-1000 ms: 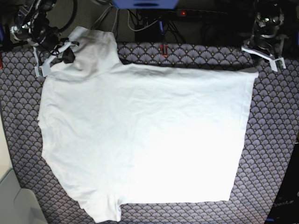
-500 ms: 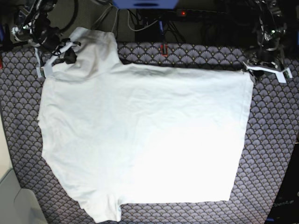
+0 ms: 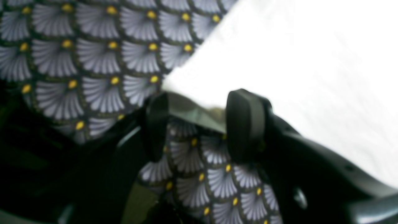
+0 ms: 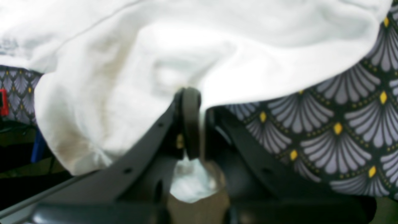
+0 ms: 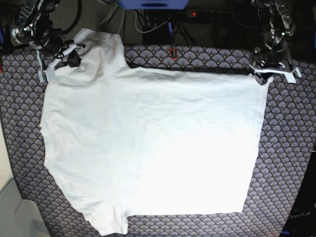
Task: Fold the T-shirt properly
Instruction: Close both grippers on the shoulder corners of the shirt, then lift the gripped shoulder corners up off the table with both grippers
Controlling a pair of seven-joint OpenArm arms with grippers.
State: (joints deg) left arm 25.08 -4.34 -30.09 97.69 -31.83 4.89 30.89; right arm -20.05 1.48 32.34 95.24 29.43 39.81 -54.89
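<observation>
The white T-shirt point(image 5: 148, 138) lies spread flat on the patterned cloth point(image 5: 289, 148), sleeves to the left, hem to the right. My right gripper point(image 5: 69, 55) is shut on the far sleeve; in the right wrist view its fingers point(image 4: 190, 118) pinch the white fabric point(image 4: 186, 46), which bunches around them. My left gripper point(image 5: 262, 75) is at the far hem corner. In the left wrist view it point(image 3: 199, 104) is open, with the T-shirt's point(image 3: 295, 62) corner edge lying between the two black fingers point(image 3: 245, 124).
Cables and a power strip point(image 5: 192, 14) run along the back edge behind the patterned cloth. A small red object point(image 5: 173, 52) sits near the back middle. A pale surface point(image 5: 12, 207) borders the lower left.
My left gripper has come down and to the left, from beyond the shirt to its far hem corner. The right gripper still holds the sleeve in the same place.
</observation>
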